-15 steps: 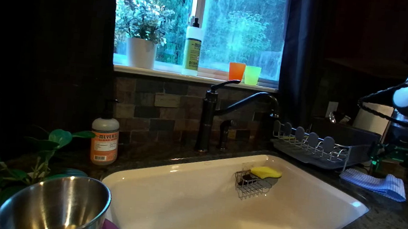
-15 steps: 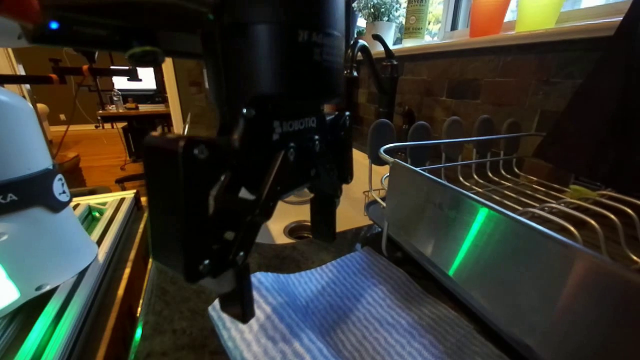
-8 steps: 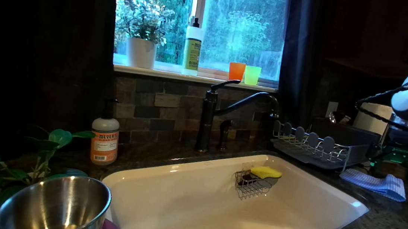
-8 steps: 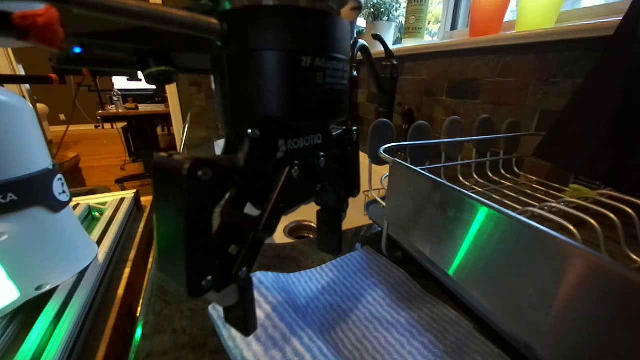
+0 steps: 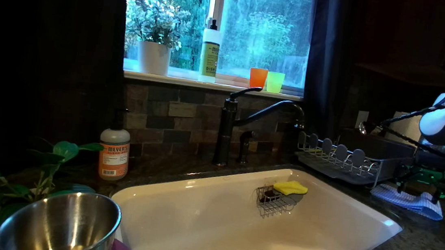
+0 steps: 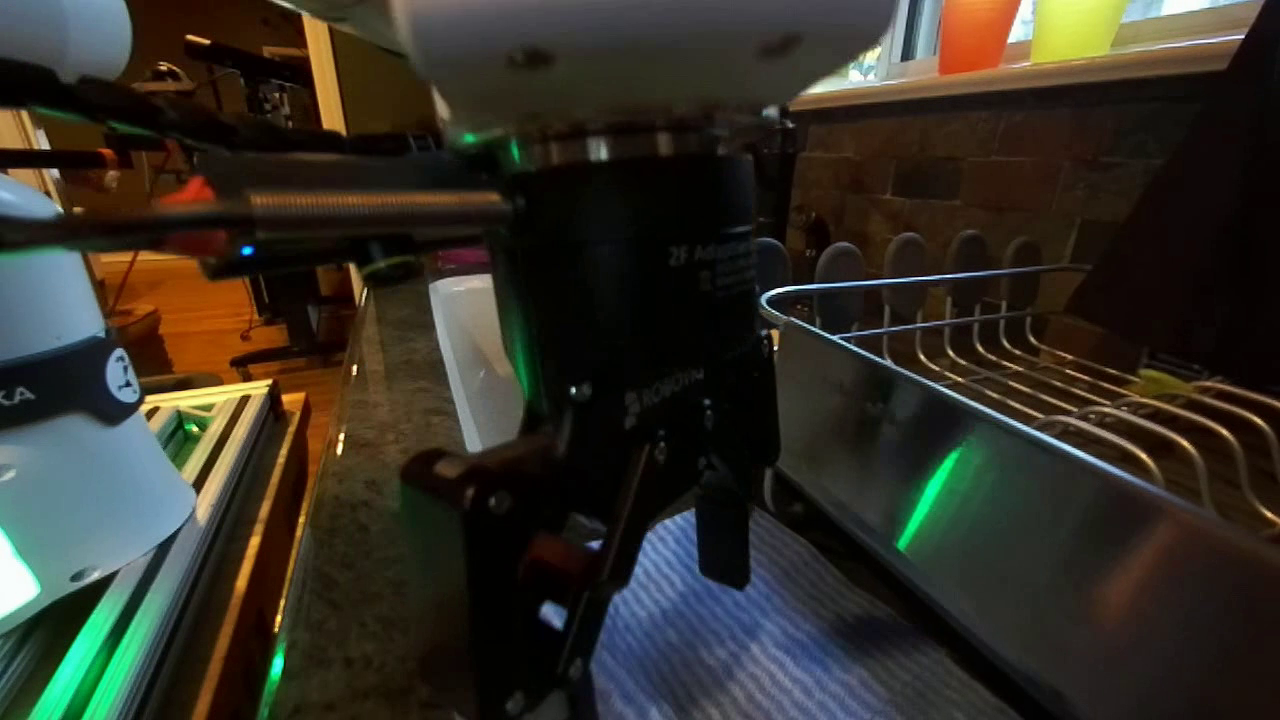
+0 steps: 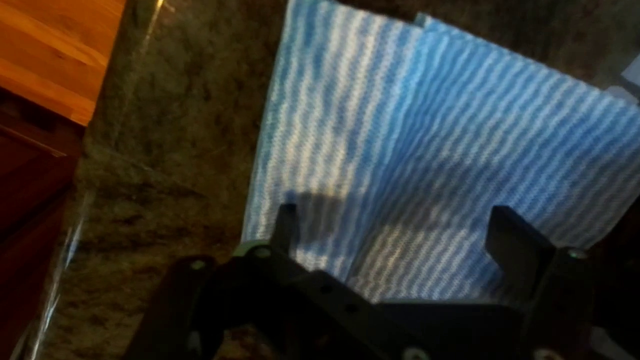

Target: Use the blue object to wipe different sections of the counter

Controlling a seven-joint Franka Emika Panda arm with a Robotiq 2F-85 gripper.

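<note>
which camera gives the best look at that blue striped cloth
The wrist view: it shows the blue striped cloth large, from above, though the end effector hides part. Both exterior views show it worse: small, or cropped and partly blocked.

Bright window (image 5: 252, 30) above dim tiled wall (image 5: 184, 123).

On the counter (image 7: 175, 125): cloth (image 7: 430, 145) between front edge and dish rack (image 6: 1010, 530); soap bottle (image 5: 113, 157) towards the back edge.
</note>
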